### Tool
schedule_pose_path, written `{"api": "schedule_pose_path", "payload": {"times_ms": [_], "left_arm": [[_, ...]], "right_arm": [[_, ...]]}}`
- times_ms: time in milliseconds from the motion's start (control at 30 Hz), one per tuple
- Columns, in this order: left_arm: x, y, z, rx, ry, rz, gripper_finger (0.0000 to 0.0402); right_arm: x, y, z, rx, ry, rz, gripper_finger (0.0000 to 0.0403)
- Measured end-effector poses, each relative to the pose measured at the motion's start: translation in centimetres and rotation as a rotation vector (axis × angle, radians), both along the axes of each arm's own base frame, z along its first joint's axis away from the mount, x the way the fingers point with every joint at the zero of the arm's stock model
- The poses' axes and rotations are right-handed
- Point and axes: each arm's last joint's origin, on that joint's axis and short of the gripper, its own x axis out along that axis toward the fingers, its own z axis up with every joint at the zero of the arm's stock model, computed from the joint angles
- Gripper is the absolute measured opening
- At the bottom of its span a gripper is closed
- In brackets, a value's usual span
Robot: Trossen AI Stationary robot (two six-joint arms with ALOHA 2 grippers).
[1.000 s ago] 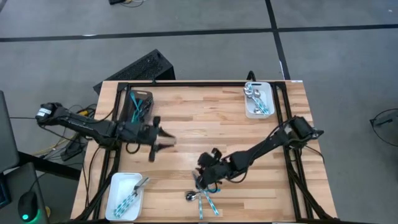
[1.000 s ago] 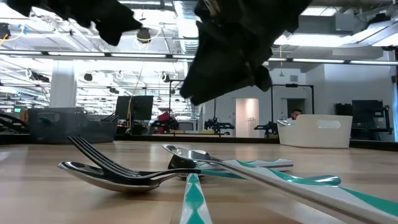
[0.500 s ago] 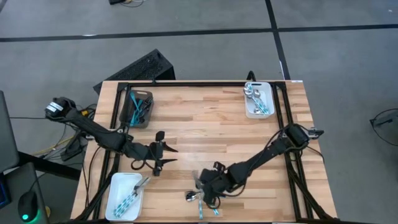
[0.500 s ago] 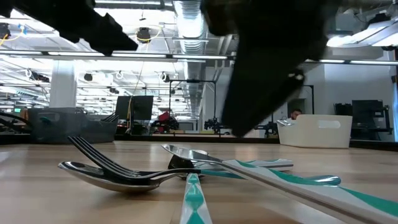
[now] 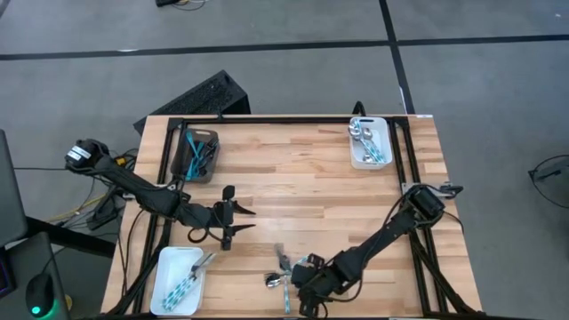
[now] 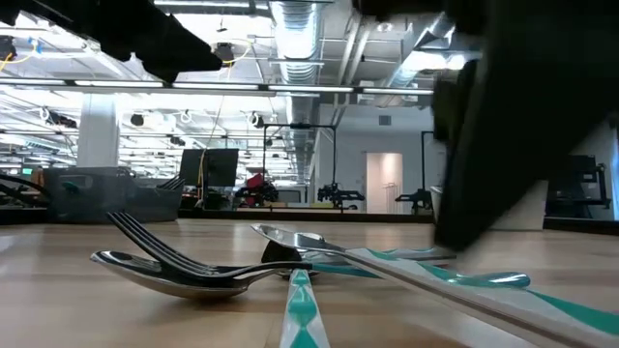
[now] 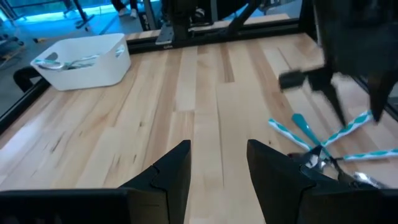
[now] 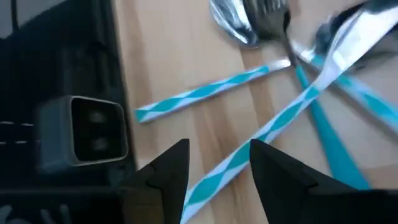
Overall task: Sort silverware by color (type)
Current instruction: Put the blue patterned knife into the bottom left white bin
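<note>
Sorting cutlery, and from my seat I'd say we're in the middle of another pick from the loose pile. Starting at the left: the dark grey tray (image 5: 197, 153) at the far left corner holds a few teal-handled pieces, and the white tray (image 5: 180, 280) at the near left corner has a handful too. My left claw (image 5: 240, 220) hovers over bare counter (image 5: 293, 173) between those two trays, fingers (image 7: 173, 169) parted and nothing between them; it waits, pointed toward the middle.

Moving across: the remaining silverware (image 5: 286, 276) lies in a crossed heap at the near edge, centre. The low view shows a fork (image 6: 160, 242) resting over a spoon (image 6: 164, 273), with striped teal handles fanning out beside them.

Now the right claw (image 5: 307, 283): it's down low right at that heap, fingers (image 8: 165, 168) partly open and empty, with a striped handle (image 8: 273, 127) running between them in the wrist view. Whether the tips touch the wood I can't tell.

Next move, in my judgement: settle over that one handle, close on it alone without dragging its crossed neighbours, lift clear, then carry it to the matching tray. The second white tray (image 5: 370, 142) sits at the far right with spoons in it.
</note>
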Motion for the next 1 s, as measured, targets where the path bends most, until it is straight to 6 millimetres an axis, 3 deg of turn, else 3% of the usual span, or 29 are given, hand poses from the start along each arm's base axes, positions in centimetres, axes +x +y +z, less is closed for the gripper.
{"api": "schedule_pose_path", "payload": {"times_ms": [167,367,500,700,900,1000], "left_arm": [[0.0,0.0,0.0,0.002,0.002,0.001,0.0144],[0.0,0.1,0.0,0.012,-0.001,0.025,0.0144],[0.0,0.1,-0.1,0.026,0.004,0.031,0.0144],[-0.1,0.2,-0.2,0.039,0.012,0.044,0.0144],[-0.1,0.2,-0.3,0.047,0.029,0.043,0.0144],[-0.2,0.2,-0.4,0.044,0.035,0.046,0.0144]], "right_arm": [[0.6,-0.4,-1.6,-0.005,0.033,-0.017,0.0193],[0.7,-1.9,-2.2,-0.026,0.135,-0.096,0.0190],[0.3,-3.0,-2.4,-0.072,0.209,-0.148,0.0157],[0.4,-3.8,-2.6,-0.099,0.239,-0.163,0.0064],[0.1,-4.1,-2.8,-0.153,0.253,-0.195,0.0059],[-0.2,-4.0,-1.8,-0.190,0.200,-0.212,0.0059]]}}
